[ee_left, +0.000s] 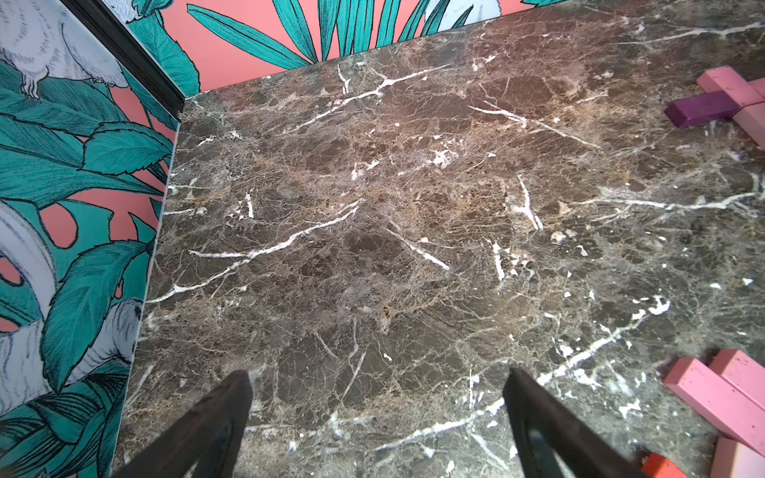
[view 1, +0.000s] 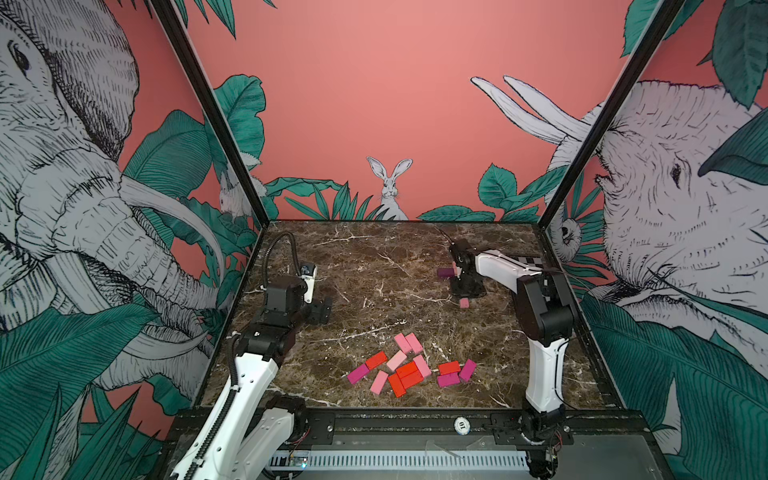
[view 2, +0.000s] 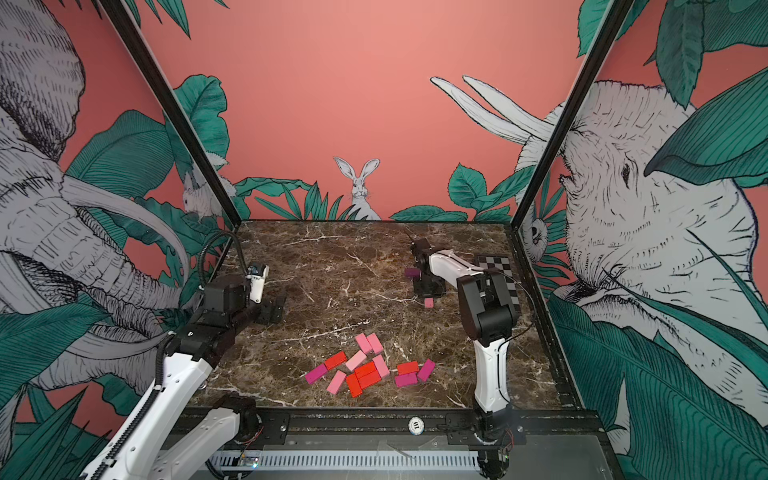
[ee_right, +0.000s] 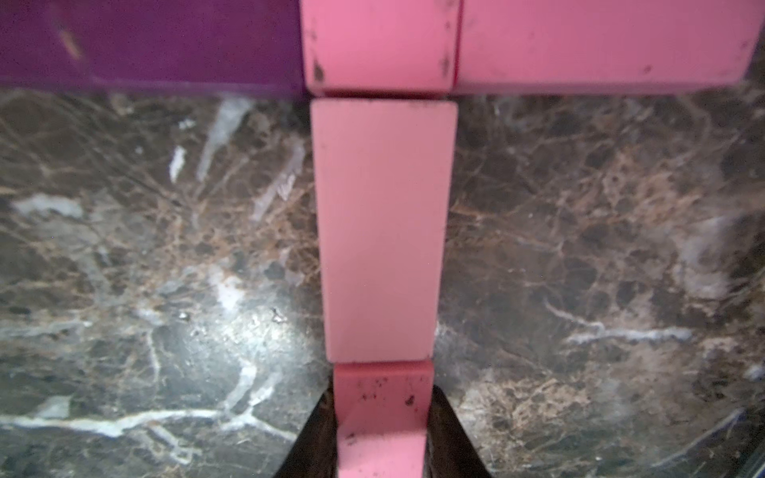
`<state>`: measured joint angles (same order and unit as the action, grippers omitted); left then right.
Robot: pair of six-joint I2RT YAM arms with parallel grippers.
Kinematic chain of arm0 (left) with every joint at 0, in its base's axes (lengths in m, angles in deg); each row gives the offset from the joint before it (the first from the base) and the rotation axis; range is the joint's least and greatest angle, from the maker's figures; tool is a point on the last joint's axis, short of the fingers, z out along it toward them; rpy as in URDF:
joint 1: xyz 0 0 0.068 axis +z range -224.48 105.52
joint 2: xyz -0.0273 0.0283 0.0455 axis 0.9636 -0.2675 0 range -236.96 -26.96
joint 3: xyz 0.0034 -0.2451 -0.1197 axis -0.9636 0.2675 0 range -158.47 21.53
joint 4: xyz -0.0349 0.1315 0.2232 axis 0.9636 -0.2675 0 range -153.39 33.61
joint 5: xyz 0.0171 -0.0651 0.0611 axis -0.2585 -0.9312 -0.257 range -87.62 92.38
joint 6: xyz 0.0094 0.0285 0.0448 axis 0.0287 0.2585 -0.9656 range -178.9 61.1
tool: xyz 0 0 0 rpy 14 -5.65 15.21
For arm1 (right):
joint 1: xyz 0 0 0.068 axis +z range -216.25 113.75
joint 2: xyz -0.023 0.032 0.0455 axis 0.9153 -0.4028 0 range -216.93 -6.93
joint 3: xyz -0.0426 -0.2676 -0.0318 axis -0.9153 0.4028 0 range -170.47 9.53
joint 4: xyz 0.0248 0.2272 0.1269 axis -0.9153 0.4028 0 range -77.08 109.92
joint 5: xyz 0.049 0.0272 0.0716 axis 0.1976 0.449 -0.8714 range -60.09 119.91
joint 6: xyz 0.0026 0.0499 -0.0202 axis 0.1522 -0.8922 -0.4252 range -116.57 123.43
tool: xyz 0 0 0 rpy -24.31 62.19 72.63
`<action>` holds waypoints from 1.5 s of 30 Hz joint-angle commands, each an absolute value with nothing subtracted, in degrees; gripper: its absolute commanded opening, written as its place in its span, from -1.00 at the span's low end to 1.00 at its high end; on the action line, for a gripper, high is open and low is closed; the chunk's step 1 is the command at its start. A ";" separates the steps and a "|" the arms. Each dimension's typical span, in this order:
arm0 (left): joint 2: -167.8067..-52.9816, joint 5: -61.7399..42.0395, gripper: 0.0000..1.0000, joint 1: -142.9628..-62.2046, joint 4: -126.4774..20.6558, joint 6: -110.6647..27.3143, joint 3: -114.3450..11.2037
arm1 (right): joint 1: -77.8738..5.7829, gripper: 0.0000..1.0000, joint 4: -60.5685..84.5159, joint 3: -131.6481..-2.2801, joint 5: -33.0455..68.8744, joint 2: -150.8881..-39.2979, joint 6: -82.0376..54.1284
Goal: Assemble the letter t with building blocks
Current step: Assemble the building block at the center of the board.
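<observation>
In the right wrist view my right gripper (ee_right: 383,395) is shut on a pink block (ee_right: 383,414), which butts end to end against a light pink block (ee_right: 383,231). Across that one's far end lie a dark purple block (ee_right: 165,41) and two pink blocks (ee_right: 378,45), (ee_right: 600,41) in a row. In both top views this gripper (view 1: 463,286) (view 2: 428,289) is low at the table's far right, hiding most of the figure. The held block's end (view 1: 464,302) and the purple block (view 1: 444,272) show. My left gripper (view 1: 322,309) (ee_left: 376,378) is open over bare marble.
Several loose red, pink and magenta blocks (view 1: 409,370) (view 2: 368,370) lie in a pile at the near middle of the marble table (view 1: 374,266). A black-and-white checkered board (view 1: 528,262) lies at the far right, behind the right arm. Printed walls enclose the table on three sides.
</observation>
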<state>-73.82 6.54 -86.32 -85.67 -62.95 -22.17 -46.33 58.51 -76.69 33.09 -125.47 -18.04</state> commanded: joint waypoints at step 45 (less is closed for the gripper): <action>-73.72 6.79 0.94 -86.26 -86.44 -62.74 -22.50 | -47.00 0.47 60.84 -76.59 27.23 -116.08 -12.08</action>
<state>-73.84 6.52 -86.32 -85.69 -62.95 -22.17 -46.70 58.42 -76.67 29.66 -121.62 -14.15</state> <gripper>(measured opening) 0.972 0.733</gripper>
